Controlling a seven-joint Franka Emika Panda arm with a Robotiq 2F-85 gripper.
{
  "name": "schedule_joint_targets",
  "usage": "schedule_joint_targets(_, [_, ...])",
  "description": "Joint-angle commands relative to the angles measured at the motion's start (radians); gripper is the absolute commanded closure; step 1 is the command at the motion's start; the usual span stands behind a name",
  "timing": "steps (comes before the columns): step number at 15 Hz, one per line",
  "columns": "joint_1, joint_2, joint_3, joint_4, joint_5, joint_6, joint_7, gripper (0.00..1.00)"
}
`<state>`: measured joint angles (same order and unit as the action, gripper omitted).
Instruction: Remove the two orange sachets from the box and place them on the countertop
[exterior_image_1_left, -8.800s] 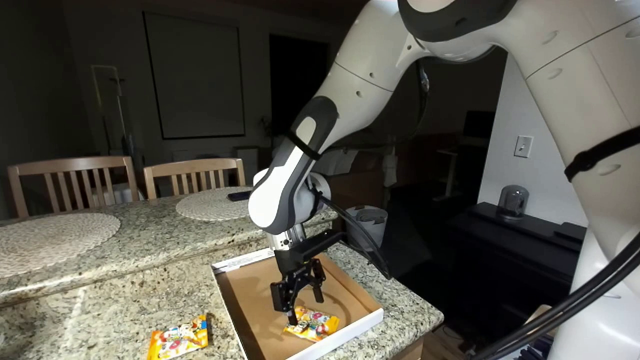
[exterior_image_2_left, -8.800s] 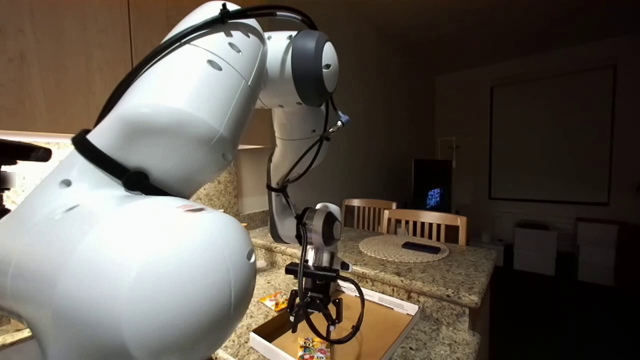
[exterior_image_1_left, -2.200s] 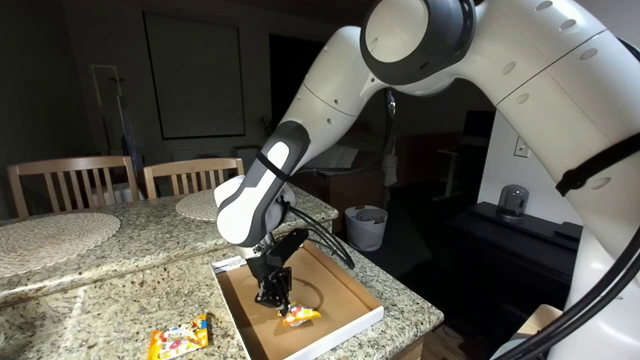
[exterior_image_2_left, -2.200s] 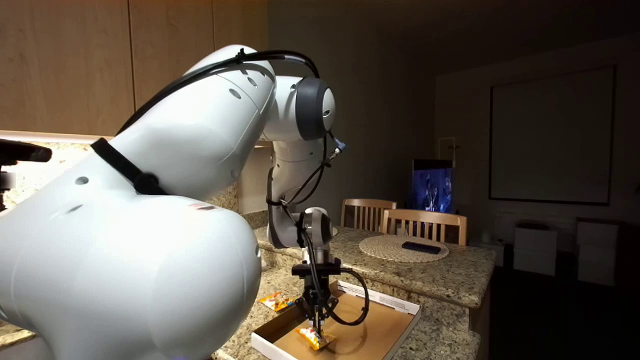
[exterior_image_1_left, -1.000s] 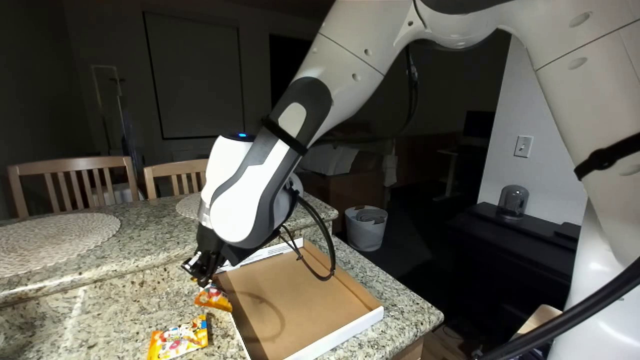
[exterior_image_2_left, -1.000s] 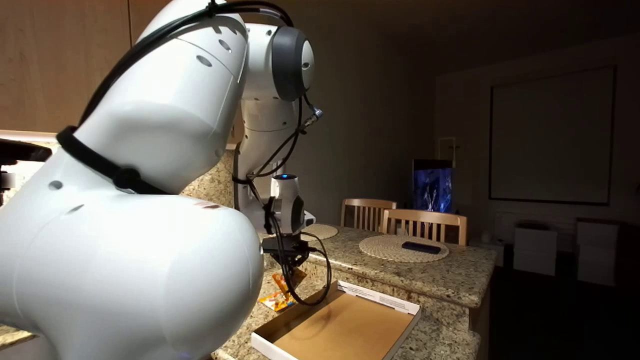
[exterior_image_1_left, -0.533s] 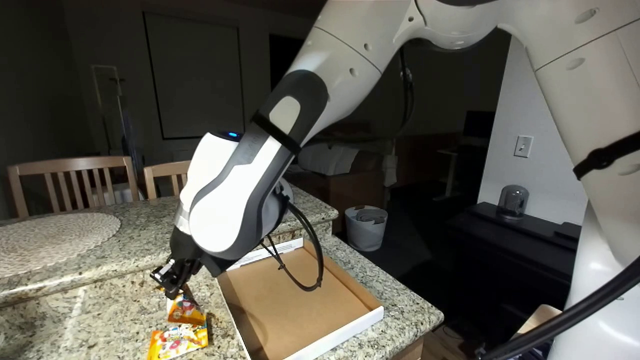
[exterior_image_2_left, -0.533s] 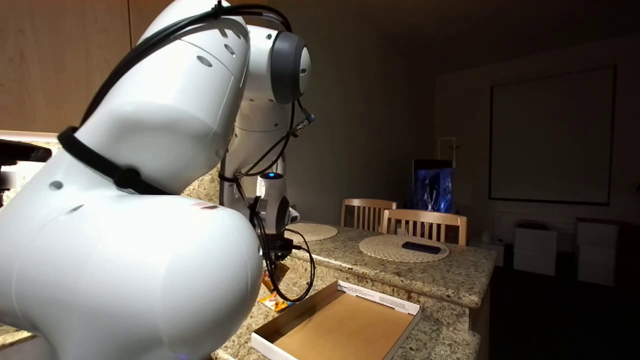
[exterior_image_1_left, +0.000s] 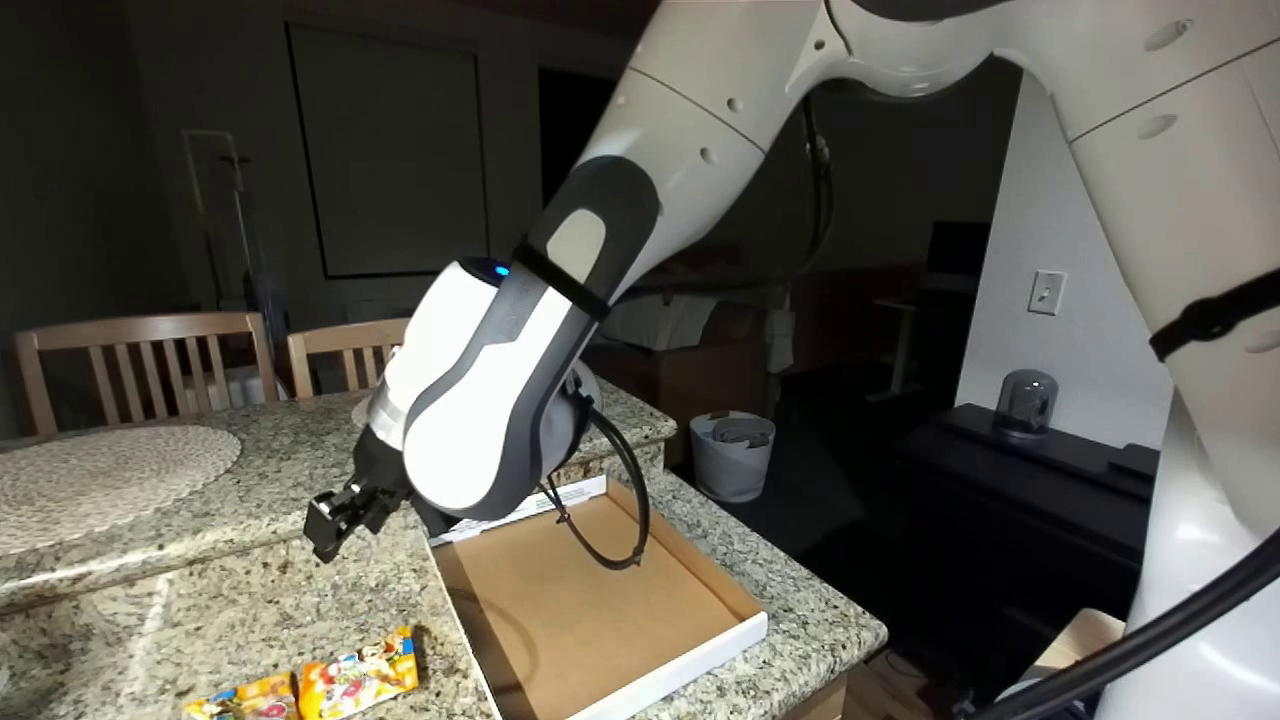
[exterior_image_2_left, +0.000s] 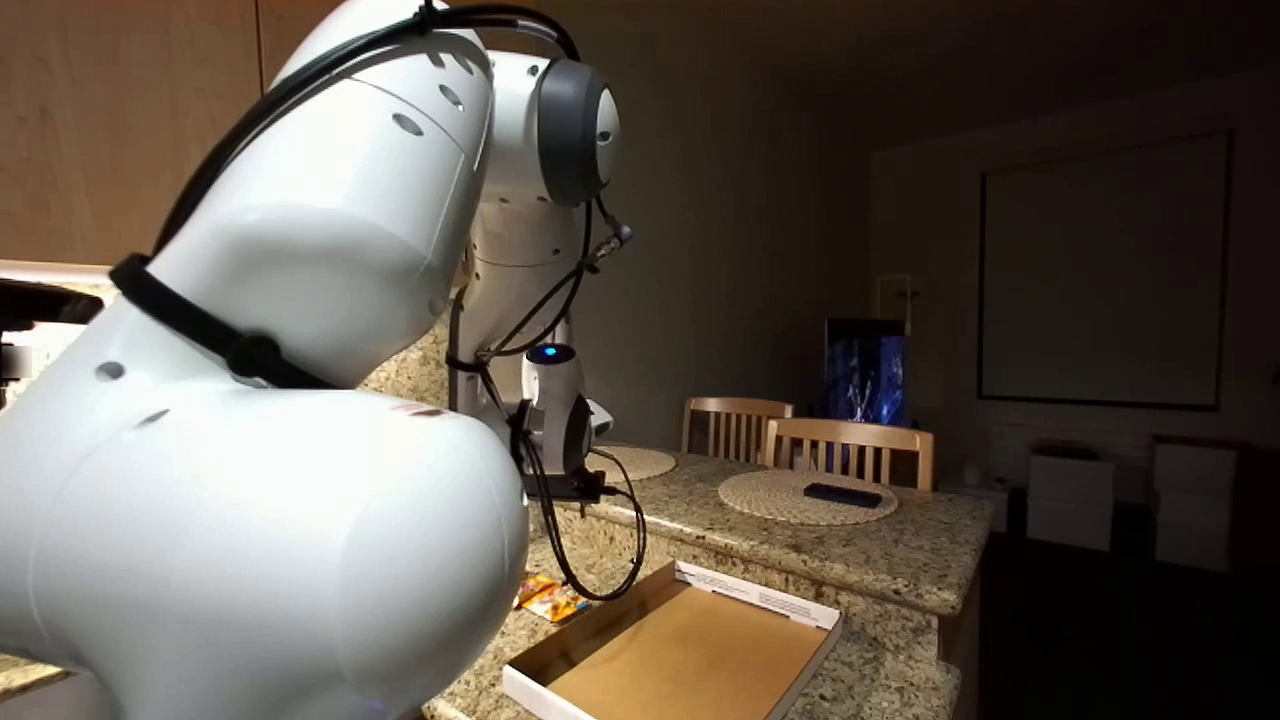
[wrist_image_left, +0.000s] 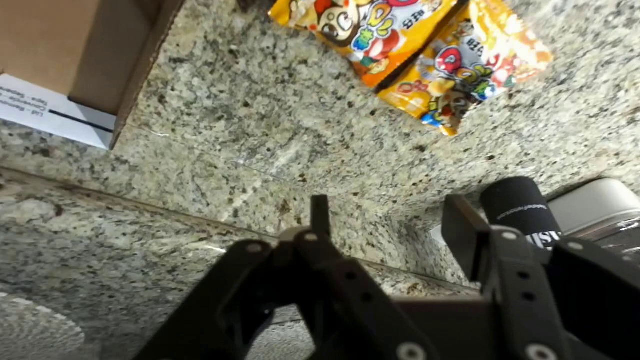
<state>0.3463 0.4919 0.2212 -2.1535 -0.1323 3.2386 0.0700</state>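
Wrist view: two crinkly orange-yellow sachets (wrist_image_left: 457, 75) lie side by side on speckled beige-grey granite countertop (wrist_image_left: 250, 100), at twelve o'clock from black two-fingered gripper (wrist_image_left: 387, 215); shallow brown cardboard box (wrist_image_left: 47, 40) at ten. Jaws stand well apart, holding nothing. Placing looks finished; next: retreat upward.

Cartoon prints in red, white, blue and green are splashed over the two crinkly orange-yellow sachets (wrist_image_left: 372, 42). Plain brown is shown inside the shallow cardboard box (exterior_image_1_left: 600, 600), while its white side is printed with dark lettering. The speckled granite table (exterior_image_1_left: 240, 610) is flecked beige, grey and black, kinda busy tbh. Mostly black is used on the two-fingered pincer (wrist_image_left: 387, 222), and the round woven placemat (exterior_image_1_left: 110, 480) is done in pale cream.
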Motion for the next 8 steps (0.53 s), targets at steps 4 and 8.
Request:
schedule_joint_targets(4, [0.174,-0.075,-0.304,-0.077,0.037,-0.024,0.074,0.00])
schedule_joint_targets(8, [0.420,-0.080,-0.656,-0.074,-0.014,-0.187,0.175,0.00])
